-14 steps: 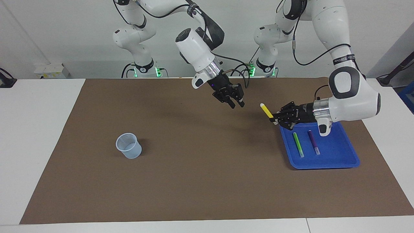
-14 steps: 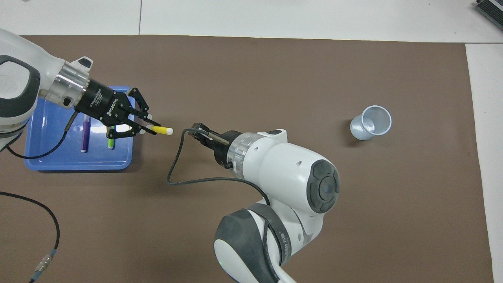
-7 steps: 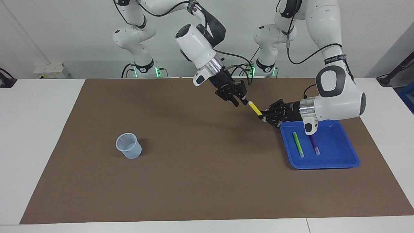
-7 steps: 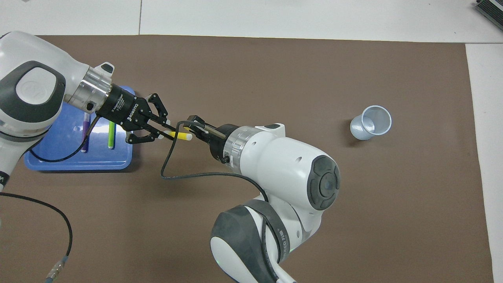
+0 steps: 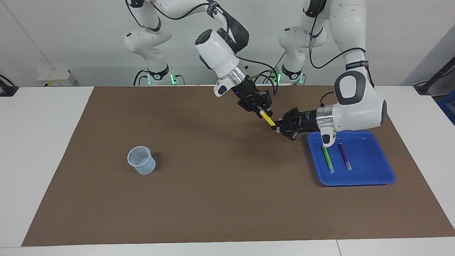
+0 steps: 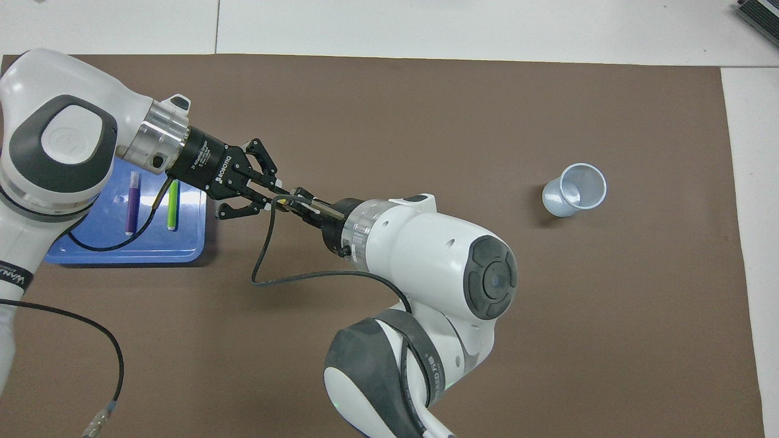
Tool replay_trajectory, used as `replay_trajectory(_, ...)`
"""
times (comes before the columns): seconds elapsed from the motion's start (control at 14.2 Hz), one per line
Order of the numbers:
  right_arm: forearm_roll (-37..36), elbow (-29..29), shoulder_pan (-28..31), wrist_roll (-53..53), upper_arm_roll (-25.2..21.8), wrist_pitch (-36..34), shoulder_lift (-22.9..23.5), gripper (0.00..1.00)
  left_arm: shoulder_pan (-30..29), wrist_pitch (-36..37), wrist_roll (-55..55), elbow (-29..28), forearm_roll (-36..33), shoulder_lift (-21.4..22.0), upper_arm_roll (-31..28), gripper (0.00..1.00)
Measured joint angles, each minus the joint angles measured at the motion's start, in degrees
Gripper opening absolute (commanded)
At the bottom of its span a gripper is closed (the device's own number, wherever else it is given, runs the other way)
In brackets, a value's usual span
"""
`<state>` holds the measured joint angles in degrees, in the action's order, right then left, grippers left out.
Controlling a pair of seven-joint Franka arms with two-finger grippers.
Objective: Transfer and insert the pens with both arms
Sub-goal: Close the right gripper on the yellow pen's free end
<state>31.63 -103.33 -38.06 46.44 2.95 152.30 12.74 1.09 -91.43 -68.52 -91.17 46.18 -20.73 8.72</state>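
My left gripper (image 5: 276, 127) is shut on the lower end of the yellow pen (image 5: 268, 120) and holds it slanted in the air over the brown mat, beside the blue tray (image 5: 355, 182). My right gripper (image 5: 265, 113) is open, with the pen's pale tip between its fingers. In the overhead view the left gripper (image 6: 268, 198) and right gripper (image 6: 304, 207) meet tip to tip and hide most of the pen. The green pen (image 5: 327, 159) (image 6: 173, 205) and purple pen (image 5: 344, 156) (image 6: 132, 202) lie side by side in the tray (image 6: 122, 255).
A pale blue cup (image 5: 141, 160) (image 6: 575, 188) stands upright on the mat toward the right arm's end of the table. My two white arms with green-lit bases (image 5: 156, 73) stand at the robots' edge. A black cable (image 6: 91, 340) lies near the left arm.
The left gripper carried the yellow pen away from the tray toward the right gripper. The right gripper stayed almost still, and the pen's tip now sits between its fingers.
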Motion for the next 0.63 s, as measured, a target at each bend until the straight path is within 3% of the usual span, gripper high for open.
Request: replay_trajectory(0.63,-4.51,0.40,0.32,-0.13,-0.46,-0.57,0.00,0.42,0.22,-0.89,-0.89,-0.72,0.01,0.55,-0.22,0.00)
